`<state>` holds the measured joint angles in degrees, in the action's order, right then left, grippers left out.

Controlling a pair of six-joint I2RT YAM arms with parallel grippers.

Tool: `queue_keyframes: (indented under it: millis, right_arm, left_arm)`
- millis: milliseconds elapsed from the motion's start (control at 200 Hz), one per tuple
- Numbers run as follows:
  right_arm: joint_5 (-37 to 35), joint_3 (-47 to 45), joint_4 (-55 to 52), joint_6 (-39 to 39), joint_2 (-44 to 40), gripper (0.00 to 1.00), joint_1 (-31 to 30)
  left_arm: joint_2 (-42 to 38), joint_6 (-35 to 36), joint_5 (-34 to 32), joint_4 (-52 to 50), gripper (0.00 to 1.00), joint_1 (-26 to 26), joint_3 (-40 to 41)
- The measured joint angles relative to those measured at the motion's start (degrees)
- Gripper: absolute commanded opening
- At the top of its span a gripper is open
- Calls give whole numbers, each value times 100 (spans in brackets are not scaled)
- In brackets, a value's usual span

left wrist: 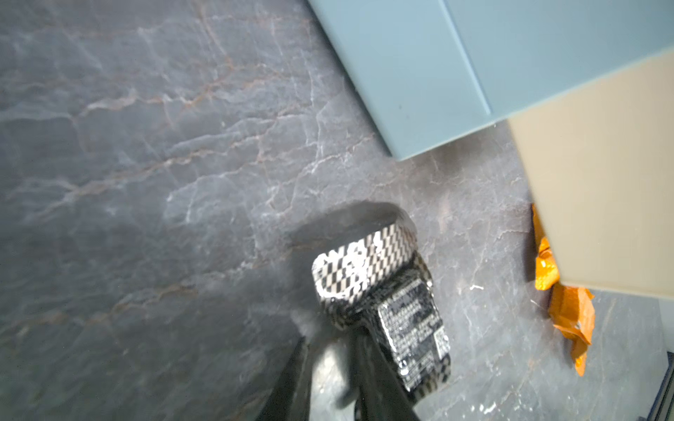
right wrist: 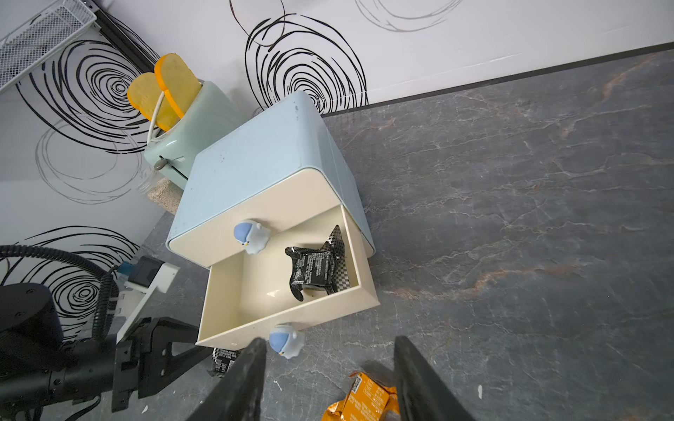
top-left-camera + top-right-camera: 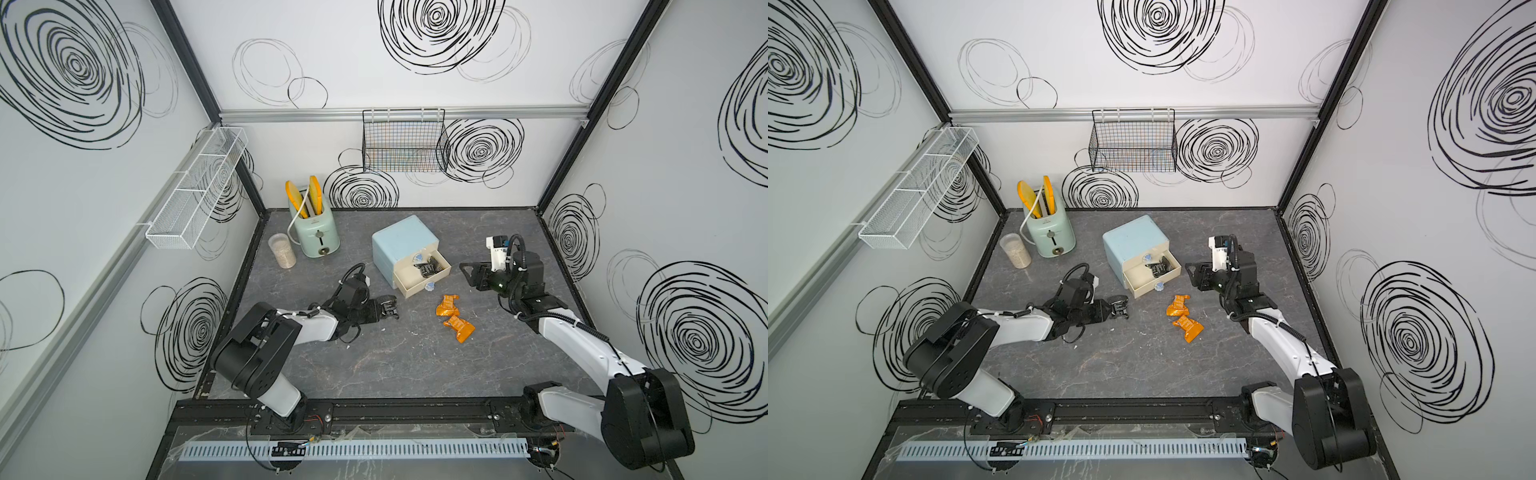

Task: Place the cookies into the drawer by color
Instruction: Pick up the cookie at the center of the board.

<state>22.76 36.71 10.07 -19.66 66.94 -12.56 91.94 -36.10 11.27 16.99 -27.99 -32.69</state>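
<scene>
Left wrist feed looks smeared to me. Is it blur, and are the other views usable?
Left wrist view: blurred throughout, tabletop veins soft, glare on the gripped packet. Right wrist view: sharp, print visible on the stowed packet in the drawer. Both top views: clear, evenly lit.

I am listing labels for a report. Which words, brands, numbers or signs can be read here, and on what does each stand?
Nothing can be read for certain.
Held black packet, in the left pincer: white print and a code, blurred.
Second black packet, in the open drawer: white print lines, too small.
Orange packet on the table: square code and print, too small.
</scene>
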Motion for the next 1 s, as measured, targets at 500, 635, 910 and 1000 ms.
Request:
queue_keyframes:
  millis: [500, 635, 910, 1000]
  right_arm:
    - [-2, -17, 0, 0, 33, 58, 4]
    - [-2, -17, 0, 0, 37, 58, 7]
    - [-4, -20, 0, 2, 35, 58, 20]
    - [-4, -28, 0, 2, 35, 58, 46]
  left_arm:
    - [-470, 402, -984, -485, 70, -483, -280]
    - [-656, 520, -1327, -494, 79, -887, -280]
    - [-216, 629, -1617, -503, 91, -1169, -378]
    - [-24, 649, -1692, -501, 91, -1279, -472]
